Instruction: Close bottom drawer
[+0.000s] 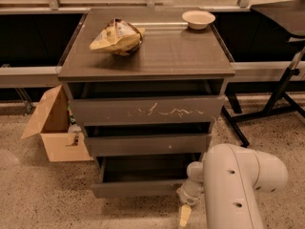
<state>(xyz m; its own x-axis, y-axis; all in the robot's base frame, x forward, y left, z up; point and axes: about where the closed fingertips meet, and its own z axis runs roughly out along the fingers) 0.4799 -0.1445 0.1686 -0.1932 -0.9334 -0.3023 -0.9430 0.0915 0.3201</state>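
Seeing the bottom drawer (138, 189) pulled out at floor level, lowest of three under the table (190, 56), panel standing proud of the scratched front (147, 111) and the middle front (147, 144) above. Finding the end effector (186, 209) low by that panel's right end, just outside its face, hanging off the white arm (238, 175); cannot tell its opening. Probably placed there to get in front of the panel and shove straight inward; worth centring first, given an off-corner push likely to rack the drawer.
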